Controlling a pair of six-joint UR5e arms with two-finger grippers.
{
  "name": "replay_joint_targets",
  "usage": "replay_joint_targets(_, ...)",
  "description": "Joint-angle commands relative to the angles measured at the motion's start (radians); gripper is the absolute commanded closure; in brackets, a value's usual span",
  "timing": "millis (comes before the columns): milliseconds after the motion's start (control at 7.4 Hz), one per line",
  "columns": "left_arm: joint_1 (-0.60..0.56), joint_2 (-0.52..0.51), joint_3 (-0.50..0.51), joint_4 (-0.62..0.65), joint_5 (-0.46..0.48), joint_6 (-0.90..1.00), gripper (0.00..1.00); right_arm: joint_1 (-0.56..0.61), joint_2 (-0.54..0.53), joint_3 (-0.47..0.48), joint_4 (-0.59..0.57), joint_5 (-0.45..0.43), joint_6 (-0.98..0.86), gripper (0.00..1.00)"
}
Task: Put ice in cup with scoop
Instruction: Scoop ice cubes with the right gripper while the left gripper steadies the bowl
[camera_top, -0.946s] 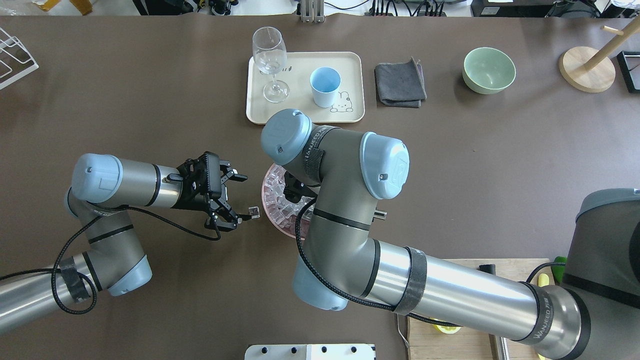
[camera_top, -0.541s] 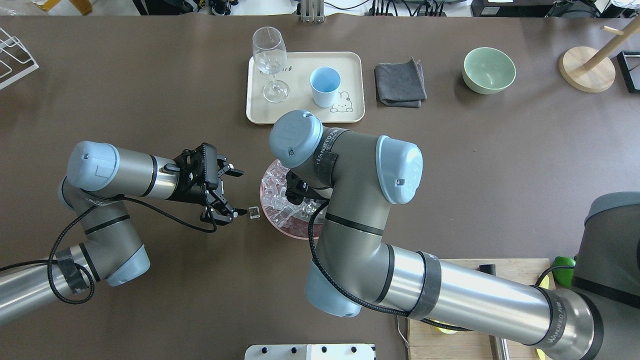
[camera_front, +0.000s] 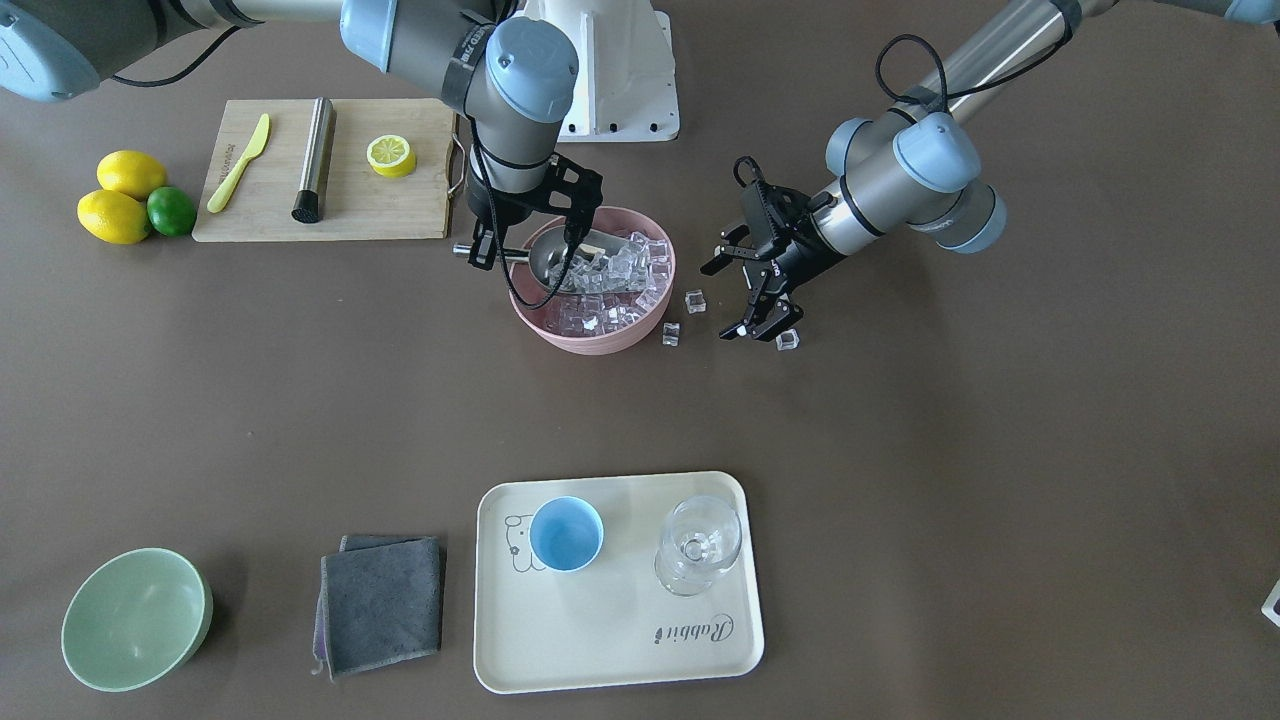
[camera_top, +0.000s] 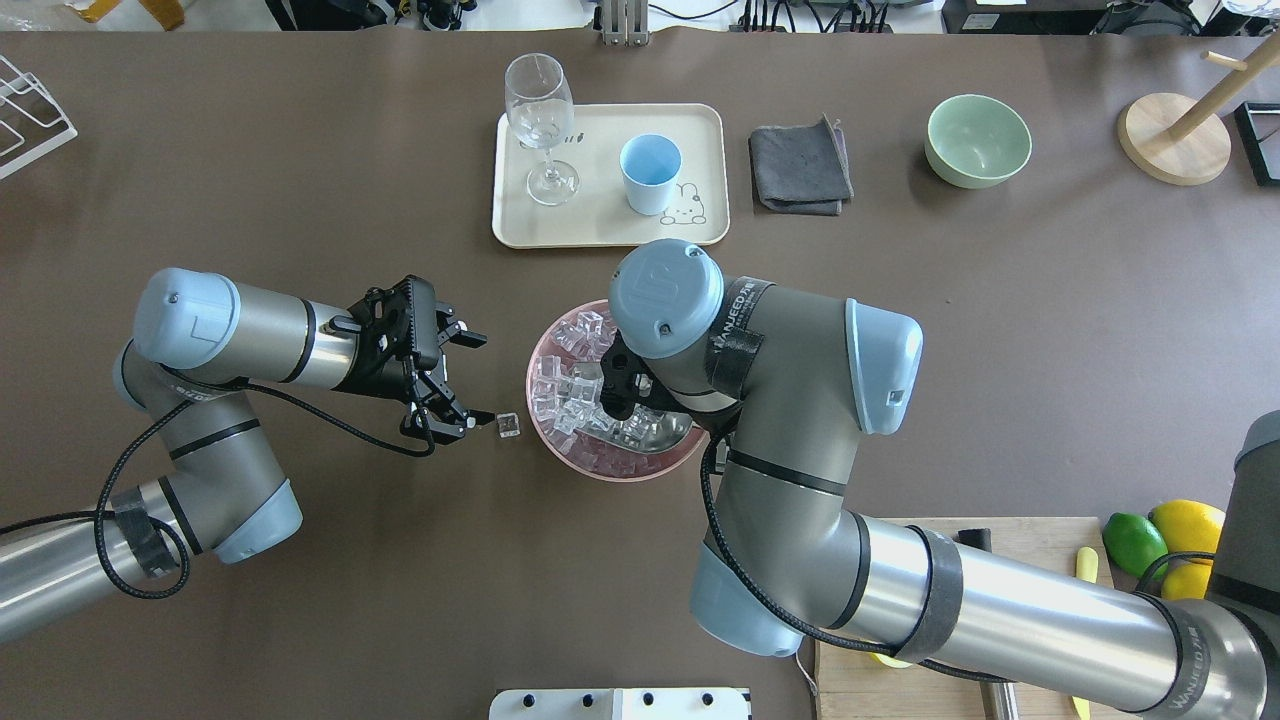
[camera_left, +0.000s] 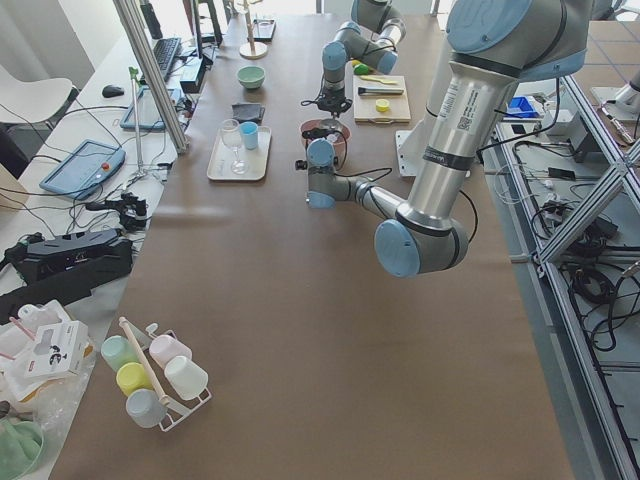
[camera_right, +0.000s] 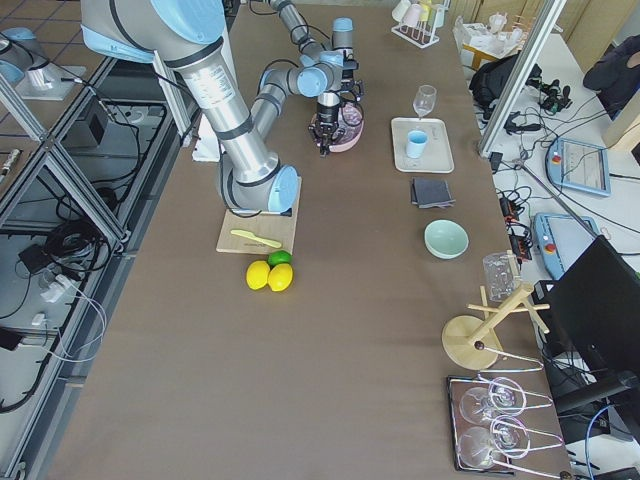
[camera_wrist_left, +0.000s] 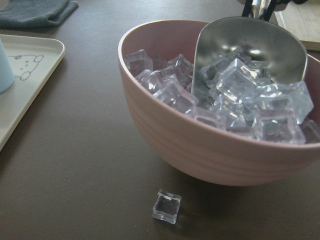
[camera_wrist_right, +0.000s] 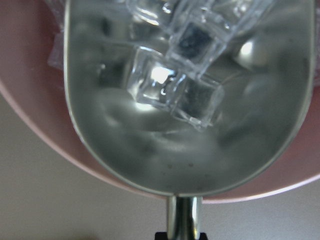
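I have the right claw (camera_front: 485, 250) pinched on the thin handle of the scoop (camera_wrist_left: 270, 45). The wrist view shows the rod running back between the fingers, so the grip sits at the far end of the handle. I judge that keeps the claw itself out of the ice (camera_wrist_left: 235, 85).

The scoop's open front lies ahead of that claw, pushed into the heap inside the bowl (camera_wrist_left: 200, 145). A few cubes already rest on the steel, and more are banked at its mouth. I read this as the loading step, with nothing carried across yet.

The left claw (camera_top: 478, 382) is spread wide and holds nothing. It hangs low beside the bowl, on the side away from the right claw. Loose cubes (camera_front: 695, 300) lie on the table near its fingertips, between it and the bowl.

The cup (camera_top: 650, 172) stands on the tray (camera_top: 600, 225), well beyond the right claw and past the bowl. To reach it I would have to lift the scoop level, or the cubes at its open front may slide off.
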Motion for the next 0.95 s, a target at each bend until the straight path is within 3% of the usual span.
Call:
replay_joint_targets(0, -0.003, -0.001, -0.01, 0.0, -0.004, 0.0, 0.02, 0.0, -0.047, 0.008, 0.117, 0.045, 0.0, 1.0)
replay_joint_targets(405, -0.018, 0.002, -0.009, 0.002, -0.03, 0.0, 0.02, 0.0, -0.064, 0.045, 0.162, 0.074, -0.002, 1.0)
replay_joint_targets(811, -0.052, 0.011, -0.009, -0.001, -0.079, 0.0, 0.02, 0.001, -0.079, 0.137, 0.106, 0.101, -0.008, 1.0)
